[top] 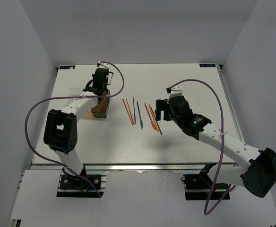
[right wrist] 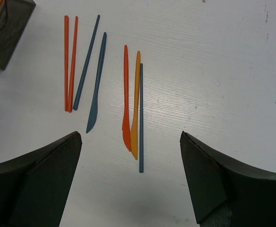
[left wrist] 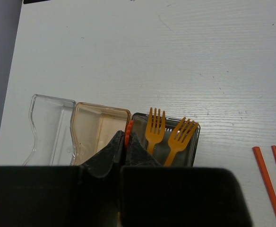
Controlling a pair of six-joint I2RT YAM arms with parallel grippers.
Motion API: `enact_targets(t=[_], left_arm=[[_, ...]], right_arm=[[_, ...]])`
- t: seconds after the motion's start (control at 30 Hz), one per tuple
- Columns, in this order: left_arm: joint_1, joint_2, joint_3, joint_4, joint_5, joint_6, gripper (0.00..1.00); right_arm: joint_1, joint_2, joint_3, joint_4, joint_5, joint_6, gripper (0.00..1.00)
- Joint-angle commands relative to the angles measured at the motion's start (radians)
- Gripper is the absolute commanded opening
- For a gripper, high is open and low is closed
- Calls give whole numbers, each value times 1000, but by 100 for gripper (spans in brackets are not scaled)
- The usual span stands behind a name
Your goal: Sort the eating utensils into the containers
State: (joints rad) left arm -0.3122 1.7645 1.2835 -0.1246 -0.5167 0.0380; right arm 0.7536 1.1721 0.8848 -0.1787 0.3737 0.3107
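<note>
Looking into the containers [left wrist: 128, 118], you see three thin-walled, translucent rectangular bins joined in a row at the far left of the white, fine-grained desk [left wrist: 185, 56]: a clear bin [left wrist: 50, 127], a tan-orange bin [left wrist: 98, 127] and a dark grey bin [left wrist: 192, 142]. Two orange forks [left wrist: 155, 128] lie side by side in the dark grey one, tines up in the wrist view. Your left gripper [left wrist: 125, 138] has its jaws pinched on a small red-orange piece [left wrist: 127, 127], above the wall between the tan-orange and grey bins. Your right gripper [right wrist: 129, 137] hangs with jaws wide over the loose pieces at mid-desk: two red-orange sticks [right wrist: 69, 66], a dark blue stick [right wrist: 86, 61], a dark blue knife [right wrist: 96, 85], a red knife [right wrist: 126, 94], an orange knife [right wrist: 136, 104] and another blue stick [right wrist: 141, 142], all slim, smooth plastic.
</note>
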Motion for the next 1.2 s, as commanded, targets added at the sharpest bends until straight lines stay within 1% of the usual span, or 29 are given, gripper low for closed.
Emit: enact_targets(t=[0.0,0.1,0.23,0.33,0.5,0.57,0.63,0.7,0.73,0.83,0.93,0.97,1.03,1.07,1.1,1.13,1.17], left_arm=[[-10,-16,0,8,30,32,9],[-11,16,14,-6,32,46,7],[-13,49,45,-32,47,111,6],[-13,41,53,-38,81,163,11],[-13,53,63,-40,124,172,17],[-13,62,79,-52,129,168,22],[-13,69,86,-61,136,155,32],[-13,59,89,-61,141,149,37],[-13,56,88,-60,139,148,42],[-13,36,83,-61,136,146,49],[-13,10,80,-63,127,126,50],[-13,-14,80,-66,119,120,52],[-15,-45,100,-93,68,70,61],[-15,-75,112,-108,44,45,81],[-16,-88,132,-141,34,-20,89],[-16,-100,186,-224,20,-59,97],[-16,-114,216,-277,-6,-102,98]], right_arm=[[-5,3,-9,38,-10,11,89],[-7,4,-12,41,-12,13,89],[-8,11,-10,39,-10,8,89],[-10,15,-10,39,-12,5,89],[-11,18,-9,36,-13,2,89],[-13,17,-10,36,-15,2,89],[-13,17,-10,36,-18,2,89],[-14,17,-9,38,-18,2,89],[-14,20,-9,38,-18,2,89],[-19,30,-6,41,-28,2,89],[-22,56,-1,59,-42,2,89],[-23,69,2,62,-54,2,89],[-25,128,31,59,-59,2,89],[-25,155,46,53,-64,-1,89],[-26,184,65,42,-59,-5,89],[-30,249,110,1,-55,-5,89],[-31,279,133,-17,-44,-5,88]])
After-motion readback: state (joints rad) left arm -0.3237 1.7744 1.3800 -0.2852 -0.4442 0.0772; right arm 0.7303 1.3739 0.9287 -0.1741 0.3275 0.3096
